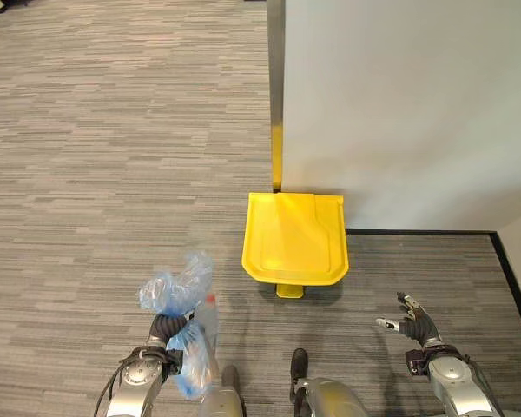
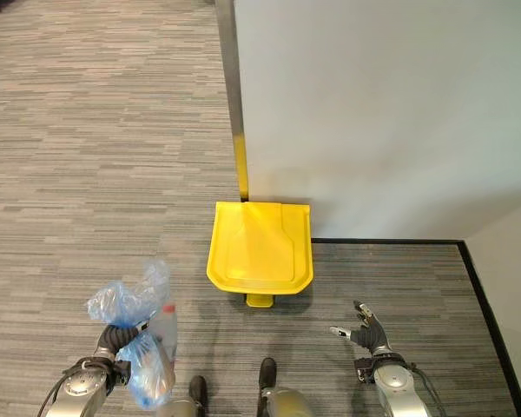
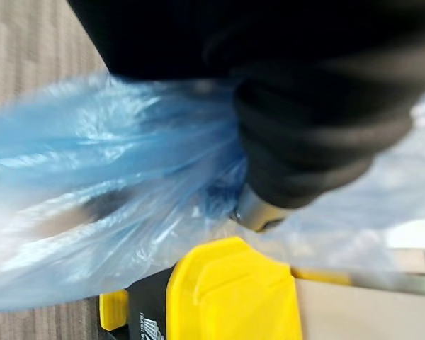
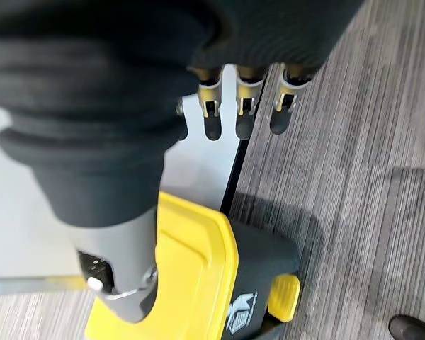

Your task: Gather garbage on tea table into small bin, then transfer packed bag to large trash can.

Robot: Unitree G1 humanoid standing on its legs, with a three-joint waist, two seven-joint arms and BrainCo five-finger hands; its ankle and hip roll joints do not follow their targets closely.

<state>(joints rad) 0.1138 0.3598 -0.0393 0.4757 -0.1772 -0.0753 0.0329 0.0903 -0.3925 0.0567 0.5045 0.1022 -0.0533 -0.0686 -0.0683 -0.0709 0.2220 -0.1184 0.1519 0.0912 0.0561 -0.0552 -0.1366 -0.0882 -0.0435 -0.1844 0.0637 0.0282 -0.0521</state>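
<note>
Carpet (image 1: 87, 174) around shut yellow bin (image 1: 295, 239)

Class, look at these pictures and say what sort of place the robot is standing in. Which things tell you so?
Probably an office or similar indoor space: grey striped carpet, a plain white wall with dark skirting, and a yellow pedal trash can against it. The left hand holds a blue bag.

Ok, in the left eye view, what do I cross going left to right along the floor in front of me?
Blue trash bag held by the left hand → yellow trash can with its lid closed → right hand, open.
</note>
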